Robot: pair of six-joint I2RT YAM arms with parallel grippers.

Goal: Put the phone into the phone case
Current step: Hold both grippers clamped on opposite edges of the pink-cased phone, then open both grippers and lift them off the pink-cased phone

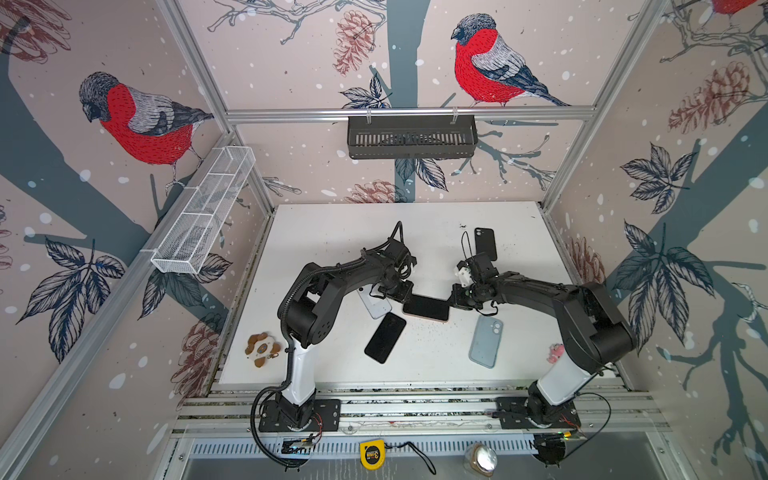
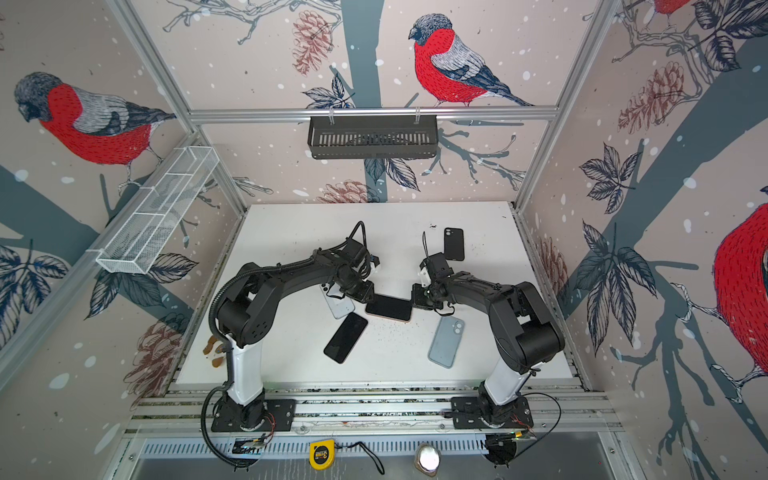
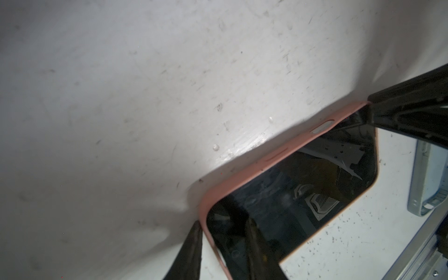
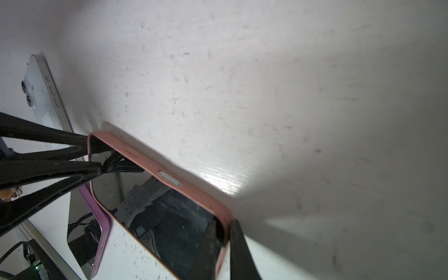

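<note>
The phone (image 1: 426, 307) (image 2: 388, 308) lies screen up inside the pink phone case (image 3: 242, 174) (image 4: 194, 191) at the middle of the table. My left gripper (image 1: 405, 297) (image 3: 223, 225) is part open at its left end, with one finger on the dark screen (image 3: 303, 194) and the other outside the case. At the right end, my right gripper (image 1: 453, 301) (image 4: 224, 225) is shut on the case rim, one finger over the screen (image 4: 169, 218) and one outside. Each wrist view shows the other gripper at the far end.
A white phone (image 1: 374, 305) (image 4: 42, 97) lies face down under the left arm. In front of it is a purple-edged phone (image 1: 385, 337) (image 4: 84, 232). A blue-grey case (image 1: 485, 340) (image 3: 426, 179) lies front right and a black case (image 1: 485, 243) at the back. Small toys (image 1: 261, 350) sit near the front edge.
</note>
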